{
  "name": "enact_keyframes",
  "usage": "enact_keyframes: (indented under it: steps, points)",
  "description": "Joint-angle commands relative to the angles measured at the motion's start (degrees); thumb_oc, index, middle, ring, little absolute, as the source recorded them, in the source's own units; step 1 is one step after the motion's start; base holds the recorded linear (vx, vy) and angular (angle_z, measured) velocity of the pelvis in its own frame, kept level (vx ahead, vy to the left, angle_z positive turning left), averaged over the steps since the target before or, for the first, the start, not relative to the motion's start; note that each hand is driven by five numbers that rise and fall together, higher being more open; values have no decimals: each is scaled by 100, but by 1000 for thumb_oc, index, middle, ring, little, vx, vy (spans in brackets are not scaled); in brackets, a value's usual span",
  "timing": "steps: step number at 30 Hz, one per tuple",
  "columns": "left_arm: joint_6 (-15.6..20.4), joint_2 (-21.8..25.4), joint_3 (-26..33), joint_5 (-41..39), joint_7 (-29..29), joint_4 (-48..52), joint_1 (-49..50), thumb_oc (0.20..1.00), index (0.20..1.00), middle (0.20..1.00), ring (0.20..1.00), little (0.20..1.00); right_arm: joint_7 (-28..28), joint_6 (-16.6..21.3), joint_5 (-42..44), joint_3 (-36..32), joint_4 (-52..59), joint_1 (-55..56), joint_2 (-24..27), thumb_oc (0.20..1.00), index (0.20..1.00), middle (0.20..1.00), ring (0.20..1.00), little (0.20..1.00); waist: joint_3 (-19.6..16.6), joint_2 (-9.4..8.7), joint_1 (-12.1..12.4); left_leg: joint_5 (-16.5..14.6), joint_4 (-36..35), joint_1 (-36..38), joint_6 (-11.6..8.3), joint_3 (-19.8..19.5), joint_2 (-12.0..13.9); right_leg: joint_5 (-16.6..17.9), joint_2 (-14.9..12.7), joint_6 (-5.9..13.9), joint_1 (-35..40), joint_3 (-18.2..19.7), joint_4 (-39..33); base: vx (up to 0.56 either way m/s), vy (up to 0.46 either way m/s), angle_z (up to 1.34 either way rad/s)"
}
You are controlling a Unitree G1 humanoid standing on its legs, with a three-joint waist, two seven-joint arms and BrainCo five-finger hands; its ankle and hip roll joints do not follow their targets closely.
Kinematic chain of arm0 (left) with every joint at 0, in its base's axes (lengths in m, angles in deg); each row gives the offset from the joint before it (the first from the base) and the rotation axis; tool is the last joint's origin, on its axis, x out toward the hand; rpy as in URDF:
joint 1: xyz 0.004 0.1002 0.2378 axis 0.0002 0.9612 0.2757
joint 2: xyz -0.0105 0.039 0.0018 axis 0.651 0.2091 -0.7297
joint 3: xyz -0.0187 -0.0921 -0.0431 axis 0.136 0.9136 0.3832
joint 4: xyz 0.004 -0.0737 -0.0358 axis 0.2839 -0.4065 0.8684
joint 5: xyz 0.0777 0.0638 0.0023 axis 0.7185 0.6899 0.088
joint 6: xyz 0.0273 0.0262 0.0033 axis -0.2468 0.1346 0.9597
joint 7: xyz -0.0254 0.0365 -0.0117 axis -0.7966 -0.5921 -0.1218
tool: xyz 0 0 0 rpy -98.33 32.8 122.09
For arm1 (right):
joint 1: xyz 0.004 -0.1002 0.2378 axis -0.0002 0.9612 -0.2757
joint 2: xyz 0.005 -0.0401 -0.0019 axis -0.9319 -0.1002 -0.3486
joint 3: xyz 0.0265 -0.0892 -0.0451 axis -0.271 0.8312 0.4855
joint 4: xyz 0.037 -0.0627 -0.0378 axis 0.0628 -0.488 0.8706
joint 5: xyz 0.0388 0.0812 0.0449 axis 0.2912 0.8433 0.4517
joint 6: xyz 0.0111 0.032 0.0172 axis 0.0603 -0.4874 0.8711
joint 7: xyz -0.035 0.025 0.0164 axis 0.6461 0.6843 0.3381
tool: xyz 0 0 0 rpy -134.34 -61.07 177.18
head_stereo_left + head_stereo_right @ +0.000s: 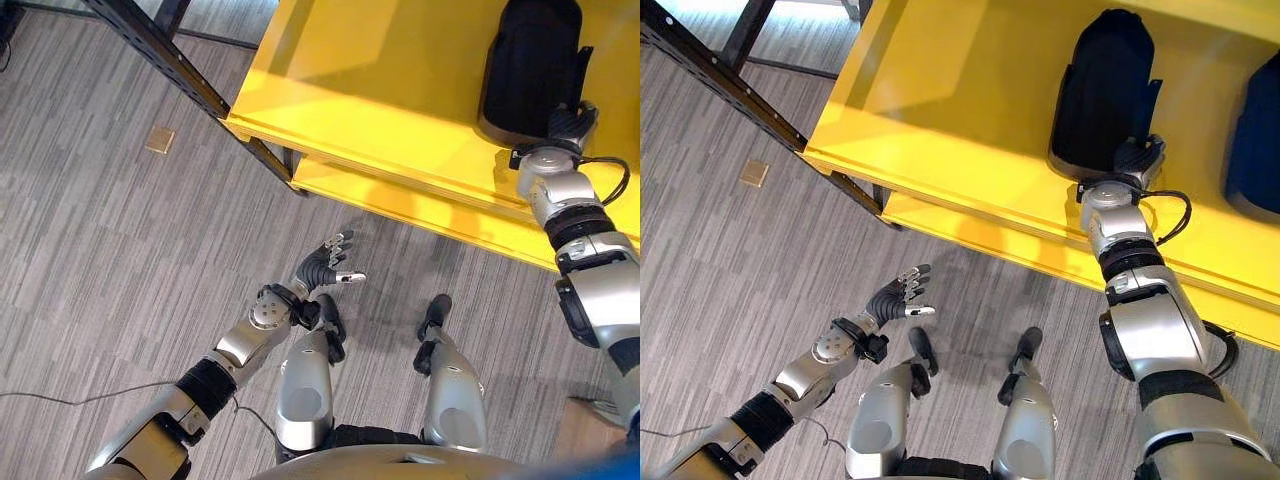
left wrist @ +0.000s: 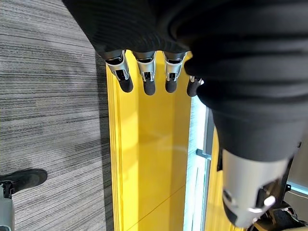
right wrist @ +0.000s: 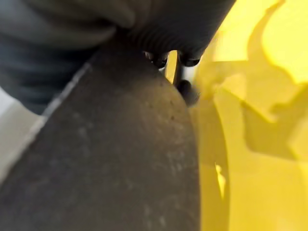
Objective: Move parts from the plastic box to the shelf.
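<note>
Resting my right hand (image 1: 1137, 157) against the near end of a black part (image 1: 1103, 88) that lies on the top board of the yellow shelf (image 1: 940, 90), I seem to be at the setting-down step of the task. My wrist view puts the dark, rough face of that part right against the hand, with a few dark fingertips (image 3: 161, 60) showing past its edge, but I cannot tell whether the fingers are wrapped round it or only lying against it. From the head views the hand sits at the part's near end, close to the shelf's front edge. A second dark part (image 1: 1255, 130) rests farther along the same board on my right, apart from the first.

My left hand (image 1: 325, 265) hangs low over the grey carpet (image 1: 100, 250), well short of the shelf, fingers spread and relaxed, holding nothing. Its wrist view looks along straight fingers towards the yellow edge of the shelf.

To finish this step well, I would make sure the part lies flat and fully on the board before letting go, since it sits not far from the front edge. I judge that easing the fingers off gently and drawing the hand straight back, without dragging the part toward the lip, is the safest way. Care is also needed to keep the arm clear of the second part beside it.
</note>
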Motion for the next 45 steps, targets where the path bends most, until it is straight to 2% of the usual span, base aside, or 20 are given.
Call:
enact_keyframes:
  steps: [1, 13, 30, 31, 32, 45]
  points:
    - [95, 135, -289, -56, 31, 611, 130, 1000, 1000, 1000, 1000, 1000, 169, 256, -7, 398, -185, -816, 414, 200, 200, 200, 200, 200, -40, 152, 147, 56, -138, 58, -301, -498, -24, -1175, -310, 567, -182, 127, 1536, 69, -41, 3]
    - [156, 217, -367, -113, 67, 582, 221, 1000, 1000, 1000, 1000, 1000, 271, 231, 94, 475, -245, -961, 629, 200, 200, 200, 200, 200, -39, 167, 142, 9, -10, 13, -303, -486, 8, -1285, -354, 524, -262, 91, 1763, 43, -19, 0]
    - [98, 227, -490, -164, 142, 568, 215, 1000, 1000, 1000, 1000, 1000, 234, 146, 195, 631, -433, -1179, 684, 200, 200, 200, 200, 200, -37, 200, 155, -43, 147, -122, -310, -497, 60, -1405, -420, 465, -456, 53, 2046, 32, -11, 0]
    - [107, 221, -492, -172, 153, 556, 224, 1000, 1000, 1000, 1000, 1000, 212, 138, 212, 641, -452, -1174, 683, 708, 708, 708, 708, 708, -37, 201, 152, -49, 157, -126, -307, -493, 61, -1412, -423, 458, -469, 53, 2061, 0, 0, 0]
    - [138, 229, -497, -178, 150, 541, 217, 1000, 1000, 1000, 1000, 1000, 177, 99, 266, 638, -450, -1182, 673, 1000, 1000, 1000, 1000, 1000, -37, 202, 144, -54, 169, -146, -305, -492, 67, -1419, -426, 455, -496, 58, 2084, 0, 0, 0]
    - [82, 206, -507, -198, 113, 505, 231, 1000, 1000, 1000, 1000, 1000, 156, 161, 424, 580, -573, -1116, 574, 1000, 1000, 1000, 1000, 1000, -37, 211, 135, -52, 177, -72, -296, -456, 95, -1421, -465, 444, -455, 57, 2125, 0, 0, 0]
